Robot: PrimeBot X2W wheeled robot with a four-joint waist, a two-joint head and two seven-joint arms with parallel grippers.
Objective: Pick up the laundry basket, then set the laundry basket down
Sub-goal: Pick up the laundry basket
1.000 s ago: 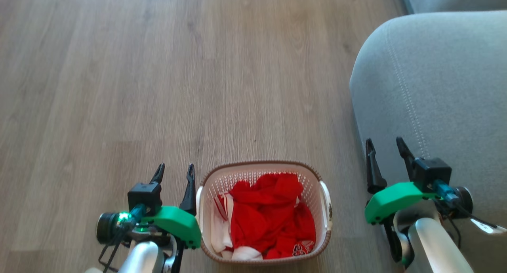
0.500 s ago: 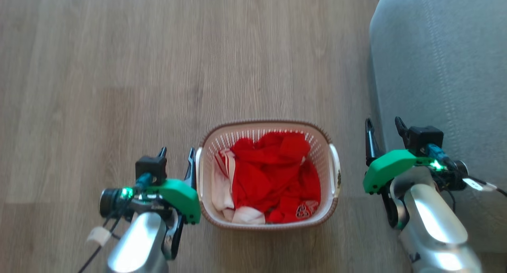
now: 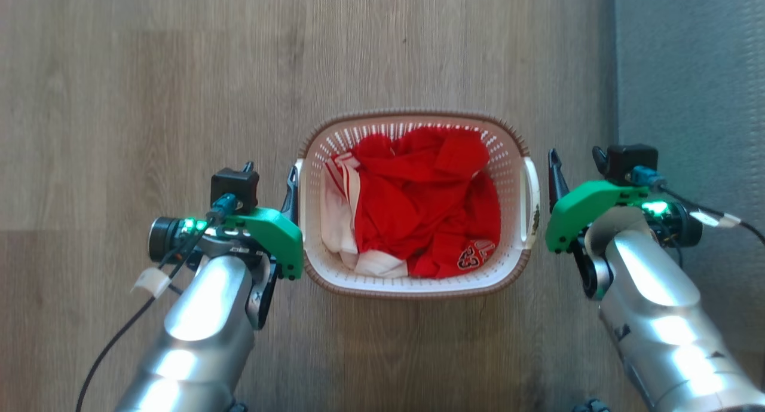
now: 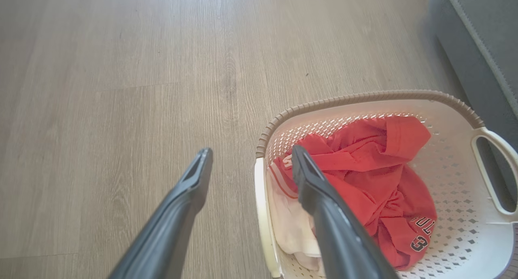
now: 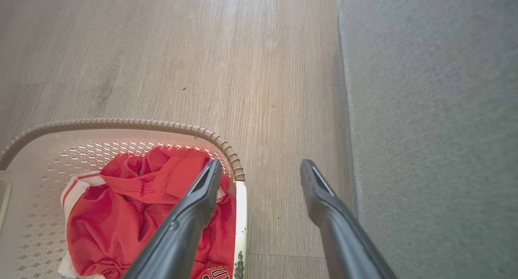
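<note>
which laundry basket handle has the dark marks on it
The right handle, beside the right hand, carries dark specks; the left handle is plain white.

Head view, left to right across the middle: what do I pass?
left gripper → laundry basket holding red and white clothes → right gripper → grey sofa

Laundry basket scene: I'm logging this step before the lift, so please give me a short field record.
Laundry basket: upright on the wood floor
Contents: red and white clothes
Left gripper: open, by the left handle, not gripping
Right gripper: open, by the right handle, not gripping
Nearby: grey sofa at the robot's right
</note>
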